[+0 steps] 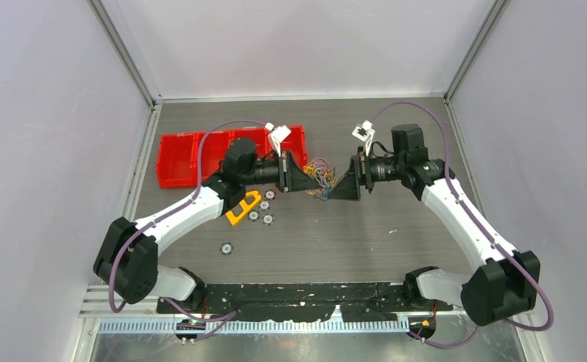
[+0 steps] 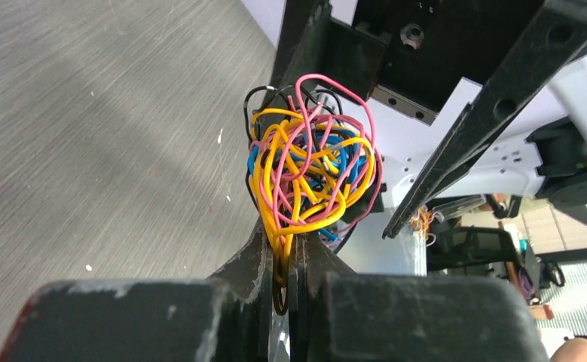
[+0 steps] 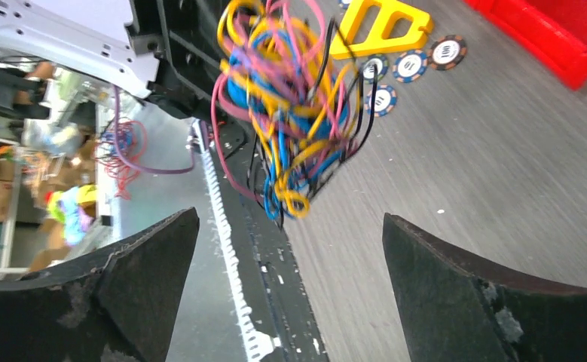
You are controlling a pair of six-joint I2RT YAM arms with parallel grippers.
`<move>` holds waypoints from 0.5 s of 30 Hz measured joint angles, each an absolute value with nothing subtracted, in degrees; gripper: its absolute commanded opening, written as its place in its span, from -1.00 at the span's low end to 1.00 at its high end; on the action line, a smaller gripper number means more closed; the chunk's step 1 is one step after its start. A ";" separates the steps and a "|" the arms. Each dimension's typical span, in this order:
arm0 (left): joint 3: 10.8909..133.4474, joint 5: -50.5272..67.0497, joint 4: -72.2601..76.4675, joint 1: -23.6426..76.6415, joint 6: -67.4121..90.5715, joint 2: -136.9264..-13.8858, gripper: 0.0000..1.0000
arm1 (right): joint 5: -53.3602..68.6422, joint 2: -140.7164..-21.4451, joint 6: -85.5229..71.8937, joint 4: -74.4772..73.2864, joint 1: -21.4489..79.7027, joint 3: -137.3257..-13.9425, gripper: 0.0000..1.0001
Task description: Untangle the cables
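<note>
A small tangle of cables (image 1: 320, 177) in yellow, blue, pink and black hangs above the middle of the table, between the two grippers. My left gripper (image 1: 308, 179) is shut on yellow strands of the cables (image 2: 310, 170), pinched between its fingertips, and holds the tangle off the table. My right gripper (image 1: 338, 187) faces it from the right and is open wide. The cables (image 3: 290, 98) hang in front of its fingers (image 3: 456, 294) without touching them.
Red bins (image 1: 200, 154) stand at the back left. A yellow plastic piece (image 1: 243, 207) and several small round discs (image 1: 260, 215) lie under the left arm, with one disc (image 1: 226, 247) nearer the front. A black strip runs along the table's near edge (image 1: 305, 302).
</note>
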State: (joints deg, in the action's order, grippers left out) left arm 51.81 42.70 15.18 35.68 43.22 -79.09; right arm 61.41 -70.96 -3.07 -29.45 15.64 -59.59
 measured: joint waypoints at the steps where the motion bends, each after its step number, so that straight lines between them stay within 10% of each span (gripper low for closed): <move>1: 51.22 43.24 16.88 35.22 45.04 -79.09 -1.00 | 60.38 -69.45 -3.42 -28.56 15.64 -58.65 0.99; 7: 50.83 44.69 24.62 34.41 53.19 -79.22 -1.00 | 56.27 -67.02 -6.44 -21.26 17.72 -56.84 0.78; 12: 50.74 45.12 26.63 34.41 55.88 -79.90 -1.00 | 53.60 -69.34 -7.25 -17.91 19.77 -56.84 -0.78; 15: 50.43 45.45 25.30 33.45 55.07 -79.85 -1.00 | 52.71 -69.08 -4.64 -19.73 20.05 -57.69 -0.88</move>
